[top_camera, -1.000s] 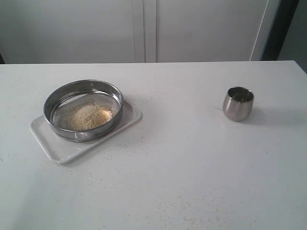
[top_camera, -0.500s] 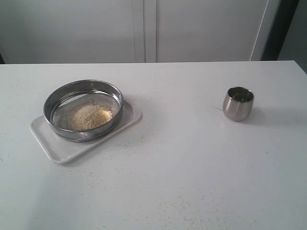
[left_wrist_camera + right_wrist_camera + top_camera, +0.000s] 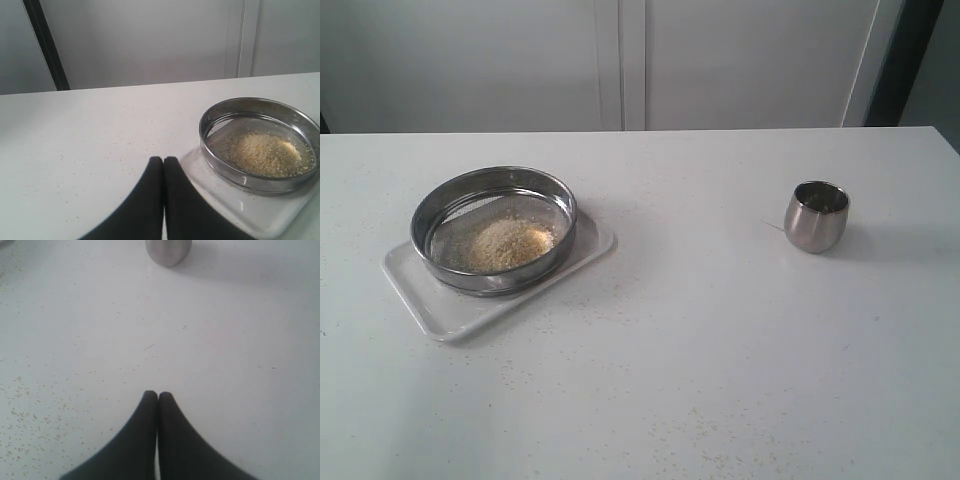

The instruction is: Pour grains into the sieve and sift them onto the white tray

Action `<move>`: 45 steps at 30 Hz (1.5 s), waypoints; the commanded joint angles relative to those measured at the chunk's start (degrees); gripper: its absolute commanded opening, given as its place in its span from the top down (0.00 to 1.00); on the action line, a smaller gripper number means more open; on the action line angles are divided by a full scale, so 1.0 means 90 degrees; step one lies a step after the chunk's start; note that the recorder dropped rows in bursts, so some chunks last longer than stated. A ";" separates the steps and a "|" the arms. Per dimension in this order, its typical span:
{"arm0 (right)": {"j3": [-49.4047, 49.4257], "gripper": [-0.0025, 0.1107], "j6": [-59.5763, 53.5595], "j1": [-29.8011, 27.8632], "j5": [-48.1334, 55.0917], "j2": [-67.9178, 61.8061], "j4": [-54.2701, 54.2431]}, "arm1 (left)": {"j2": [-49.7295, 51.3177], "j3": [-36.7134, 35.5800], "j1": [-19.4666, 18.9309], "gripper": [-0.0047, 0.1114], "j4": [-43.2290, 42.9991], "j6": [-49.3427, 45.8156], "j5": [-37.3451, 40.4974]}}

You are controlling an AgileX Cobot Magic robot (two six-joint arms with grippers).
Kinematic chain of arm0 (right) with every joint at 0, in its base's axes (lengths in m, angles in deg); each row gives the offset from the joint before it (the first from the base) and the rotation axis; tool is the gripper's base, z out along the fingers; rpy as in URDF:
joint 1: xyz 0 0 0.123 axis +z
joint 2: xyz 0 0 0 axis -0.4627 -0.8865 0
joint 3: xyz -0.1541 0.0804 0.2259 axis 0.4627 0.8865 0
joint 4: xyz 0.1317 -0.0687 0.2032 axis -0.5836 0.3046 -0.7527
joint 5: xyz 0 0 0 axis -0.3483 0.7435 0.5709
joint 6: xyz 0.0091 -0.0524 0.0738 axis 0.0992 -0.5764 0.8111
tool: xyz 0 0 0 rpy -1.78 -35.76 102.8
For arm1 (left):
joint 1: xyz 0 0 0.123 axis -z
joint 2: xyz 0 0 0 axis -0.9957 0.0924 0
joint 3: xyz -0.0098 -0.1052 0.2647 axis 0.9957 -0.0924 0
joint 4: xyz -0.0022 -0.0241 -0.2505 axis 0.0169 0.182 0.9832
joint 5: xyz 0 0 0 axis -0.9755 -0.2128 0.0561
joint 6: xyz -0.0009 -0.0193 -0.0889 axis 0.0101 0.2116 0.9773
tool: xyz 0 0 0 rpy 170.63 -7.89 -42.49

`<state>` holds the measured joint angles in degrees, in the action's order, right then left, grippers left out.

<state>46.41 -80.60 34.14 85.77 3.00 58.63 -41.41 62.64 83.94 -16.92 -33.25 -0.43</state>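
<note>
Steel sieve (image 3: 260, 183) near left hand (image 3: 163, 159)

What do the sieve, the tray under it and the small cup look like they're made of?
The sieve looks like polished steel: a shiny, mirror-like ring over a dull, fine grey mesh bottom. The white tray is smooth and slightly glossy, probably plastic or glazed ceramic; the look leaves that open. The cup looks like satin-finish steel with soft reflections.

Bright, soft, even light nearly washes out the white table (image 3: 720, 350). The cup (image 3: 168, 251), well beyond the right fingers (image 3: 142, 440), throws a faint, diffuse shadow to one side. The sieve (image 3: 260, 184), just beyond the left fingers (image 3: 150, 200), shows mild glints. Both finger pairs look dark, soft-edged, featureless.
</note>
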 commanded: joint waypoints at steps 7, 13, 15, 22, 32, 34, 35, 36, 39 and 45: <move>0.0048 0.98 0.0003 -0.0034 -0.0039 0.0035 -0.0022 | 0.0939 0.0388 -0.0008 0.96 0.0067 0.0334 -0.0335; 0.0048 0.98 -0.0082 -0.0034 -0.0039 0.0035 -0.0022 | 0.1708 0.0808 -0.0008 0.96 0.0067 0.0371 -0.0322; 0.0048 0.98 -0.0082 -0.0034 -0.0039 0.0035 -0.0022 | 0.2017 0.0978 -0.0008 0.96 0.0067 0.0371 -0.0270; 0.0048 0.98 -0.0082 -0.0034 -0.0039 0.0035 -0.0022 | 0.3205 0.1751 -0.0008 0.96 0.0067 0.0371 0.0207; 0.0048 0.98 -0.0082 -0.0034 -0.0039 0.0035 -0.0022 | 0.4654 0.2889 -0.0008 0.96 0.0067 0.0371 0.0998; 0.0048 0.98 -0.0082 -0.0034 -0.0039 0.0035 -0.0022 | 0.4934 0.3117 -0.0008 0.96 0.0067 0.0371 0.1210; 0.0048 0.98 -0.0082 -0.0034 -0.0039 0.0035 -0.0022 | 0.5076 0.3251 -0.0008 0.96 0.0067 0.0371 0.1340; 0.0048 0.98 -0.0082 -0.0034 -0.0039 0.0035 -0.0022 | 0.5191 0.3358 -0.0008 0.96 0.0067 0.0371 0.1456; 0.0048 0.98 -0.0082 -0.0034 -0.0039 0.0035 -0.0022 | 0.5597 0.3732 -0.0008 0.96 0.0067 0.0371 0.1655; 0.0048 0.98 -0.0082 -0.0034 -0.0039 0.0035 -0.0022 | 0.6451 0.4475 -0.0008 0.96 0.0078 0.0371 0.2168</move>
<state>46.41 -80.60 34.14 85.77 3.00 58.63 13.85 100.20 83.94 -16.82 -30.44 16.34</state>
